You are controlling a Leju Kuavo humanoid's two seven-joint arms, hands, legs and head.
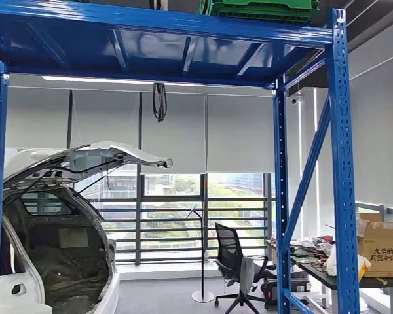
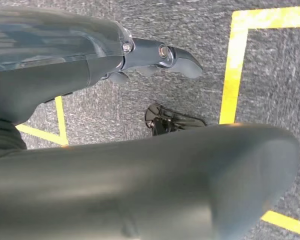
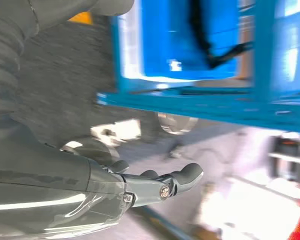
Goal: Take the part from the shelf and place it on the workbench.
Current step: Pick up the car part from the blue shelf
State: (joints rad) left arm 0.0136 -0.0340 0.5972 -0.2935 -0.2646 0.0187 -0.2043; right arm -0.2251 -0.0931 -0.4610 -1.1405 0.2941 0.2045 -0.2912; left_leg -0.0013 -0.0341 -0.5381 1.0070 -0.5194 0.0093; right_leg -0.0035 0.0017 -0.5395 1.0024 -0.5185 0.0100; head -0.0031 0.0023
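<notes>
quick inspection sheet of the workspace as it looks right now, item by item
surface: the dark-topped workbench stands at the right, behind the blue steel shelf frame
job's things: no part seen; the green plastic crate sits on the top shelf
clutter: an open brown cardboard box and small mixed items on the workbench
hands: left hand holds nothing, hanging over grey carpet with yellow floor tape; right hand holds nothing, near the blue frame, picture blurred
cables: a black cable loop hangs behind the shelf
surroundings: white car body with raised tailgate at left, black office chair, windows with railing
</notes>
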